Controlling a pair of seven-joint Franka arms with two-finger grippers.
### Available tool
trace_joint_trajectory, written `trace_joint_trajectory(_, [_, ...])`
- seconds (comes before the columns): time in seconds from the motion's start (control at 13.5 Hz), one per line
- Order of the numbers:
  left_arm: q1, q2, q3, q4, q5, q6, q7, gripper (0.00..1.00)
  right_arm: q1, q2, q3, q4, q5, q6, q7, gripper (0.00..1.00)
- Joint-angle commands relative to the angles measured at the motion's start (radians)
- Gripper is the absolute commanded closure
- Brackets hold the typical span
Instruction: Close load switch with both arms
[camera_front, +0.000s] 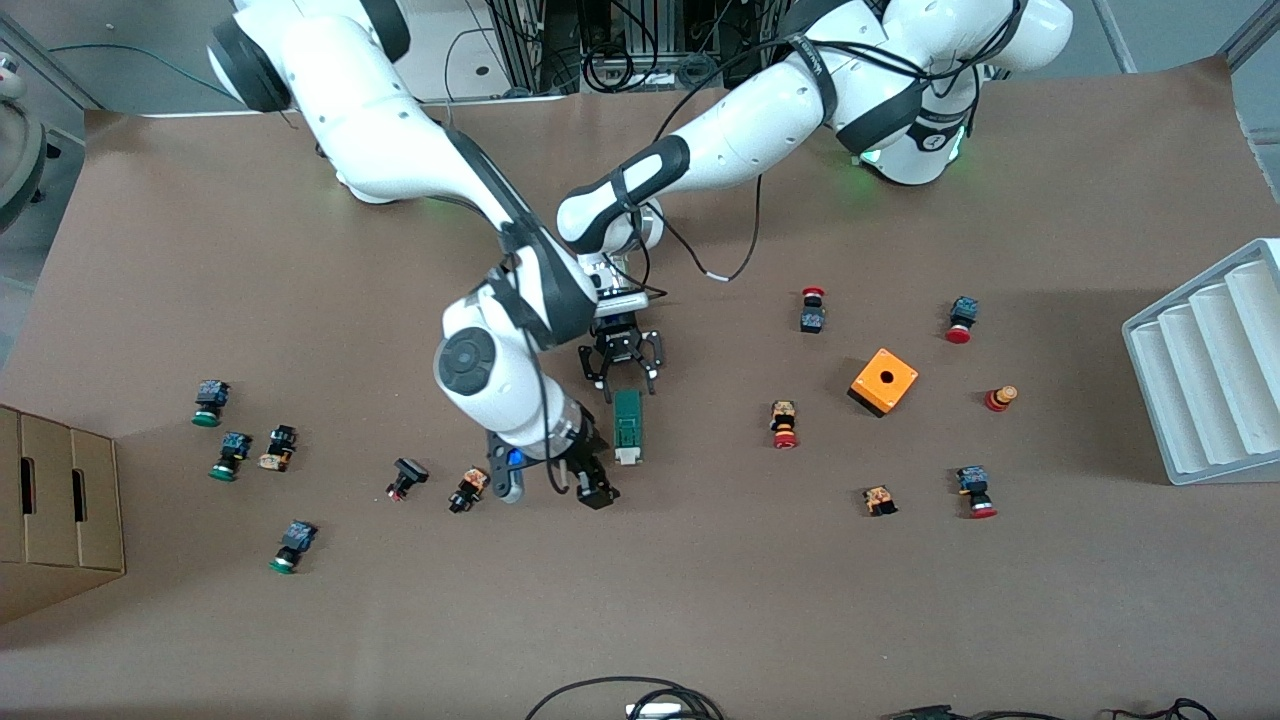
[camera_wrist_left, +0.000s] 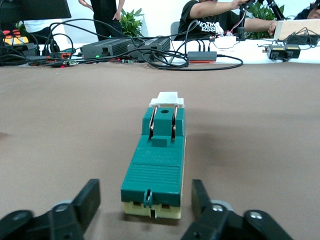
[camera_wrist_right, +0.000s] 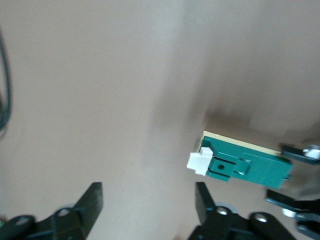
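The load switch (camera_front: 627, 427), a narrow dark-green block on a cream base with a white lever at its camera-near end, is laid flat mid-table. The left gripper (camera_front: 622, 372) is spread wide astride its other end, holding nothing. The right gripper (camera_front: 583, 484) is parted beside the lever, empty.

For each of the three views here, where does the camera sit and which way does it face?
Front: high across the table, facing both bases; both arms show, load switch between the left gripper and right gripper.
Left wrist: low, looking along the switch; open fingers in frame.
Right wrist: looking down at the switch; own open fingers, plus the left gripper.
All share the switch.
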Motion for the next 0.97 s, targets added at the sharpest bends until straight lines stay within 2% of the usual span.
trace_joint_trajectory(0.0, [0.011,-0.026,0.004,-0.014,-0.012,0.010,0.076,0.00,-0.089,-0.181,0.015,-0.112,0.013,-0.171,-0.231,0.00])
trace_joint_trajectory(0.37, [0.011,-0.039,0.004,-0.011,-0.027,0.010,0.076,0.00,-0.240,-0.415,0.015,-0.218,-0.005,-0.426,-0.671,0.00])
trace_joint_trajectory(0.89, [0.013,-0.105,-0.001,-0.011,-0.067,0.052,0.076,0.00,-0.432,-0.702,0.024,-0.385,-0.191,-0.583,-1.242,0.00])
